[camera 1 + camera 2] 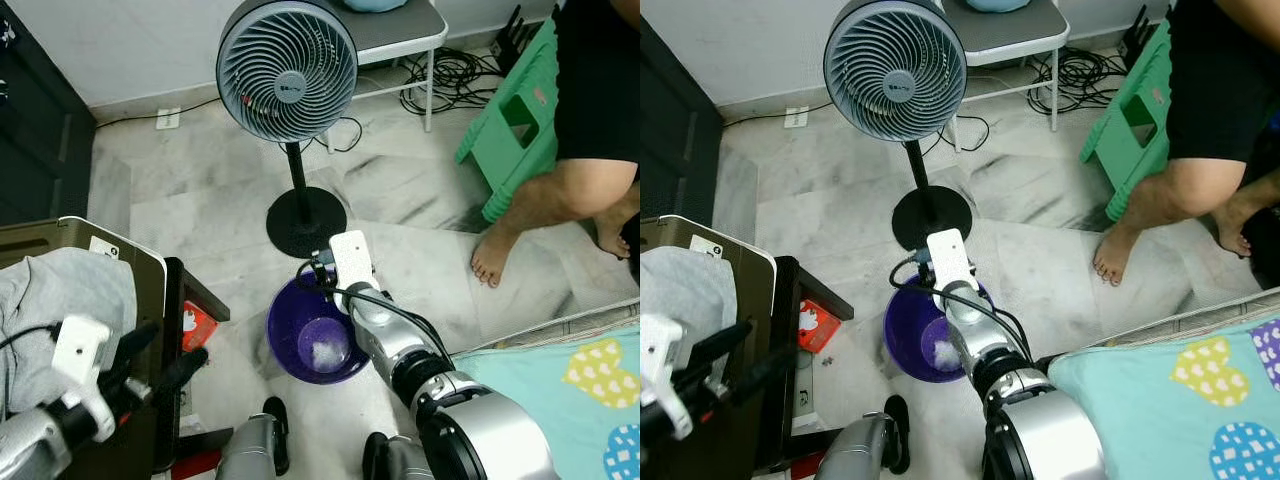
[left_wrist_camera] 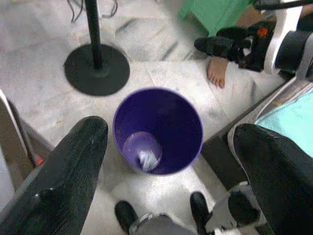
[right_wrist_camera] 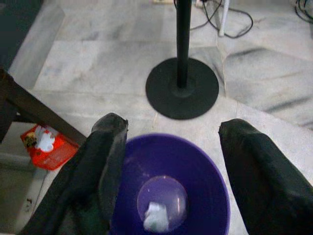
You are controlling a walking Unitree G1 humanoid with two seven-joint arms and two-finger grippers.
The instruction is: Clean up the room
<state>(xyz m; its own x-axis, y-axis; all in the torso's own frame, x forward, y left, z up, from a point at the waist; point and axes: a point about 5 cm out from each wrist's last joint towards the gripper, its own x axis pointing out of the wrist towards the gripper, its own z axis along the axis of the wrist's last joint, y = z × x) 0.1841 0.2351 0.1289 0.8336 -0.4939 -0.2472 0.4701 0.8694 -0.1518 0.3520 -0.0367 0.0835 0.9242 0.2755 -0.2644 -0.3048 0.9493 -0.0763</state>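
Directly below our right tool (image 3: 168, 166), whose two black fingers stand wide apart with nothing between them, sits the purple bin (image 3: 210, 181) on the marble floor (image 3: 93, 73). A crumpled white scrap of paper (image 3: 156, 217) lies at the bottom of the bin, so that piece looks already dealt with. Our left tool (image 2: 171, 161) hangs off to the left of the same bin, its fingers also spread and empty.

Just beyond the right tool's left finger, beside a dark wooden leg, lies an orange packet (image 3: 45, 144) flat on the floor, with white on its top. We judge it the likely next thing to clear: light, thin, crinkly and somewhat slippery, it should give under the fingers, so pinching it across a raised edge or its short width would hold better than pressing down on its flat face.

Further ahead of the tool stands the fan's round black base (image 3: 182, 88) and pole. To the right of that, a person's bare foot (image 1: 490, 262) rests on the floor near a green stool (image 1: 515, 130).
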